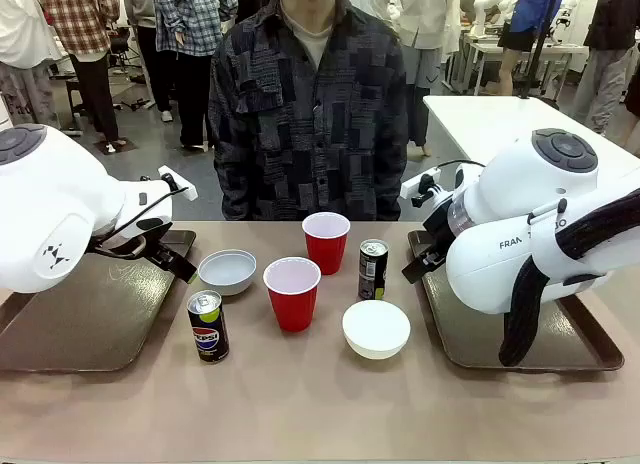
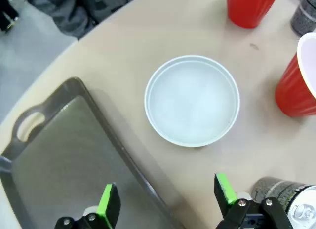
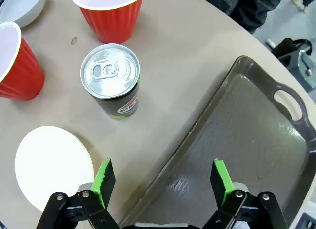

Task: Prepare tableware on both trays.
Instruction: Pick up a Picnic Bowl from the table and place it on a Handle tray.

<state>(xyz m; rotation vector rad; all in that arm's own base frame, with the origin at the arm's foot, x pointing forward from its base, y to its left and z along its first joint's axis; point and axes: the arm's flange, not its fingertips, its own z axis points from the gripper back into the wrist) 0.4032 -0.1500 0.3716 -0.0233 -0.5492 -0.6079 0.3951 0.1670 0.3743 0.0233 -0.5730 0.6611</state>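
Two red cups, a white bowl, a second bowl, a Pepsi can and a black-silver can stand on the table between two brown trays. My left gripper hangs open over the left tray's inner rim, just short of the bowl. Open too, my right gripper hovers above the right tray's edge, with the black-silver can and a bowl beside it. Both trays are bare.
A person in a patterned shirt stands at the far side of the table, hands out of sight. The tan tabletop in front of the tableware is free. A white table stands behind at the right.
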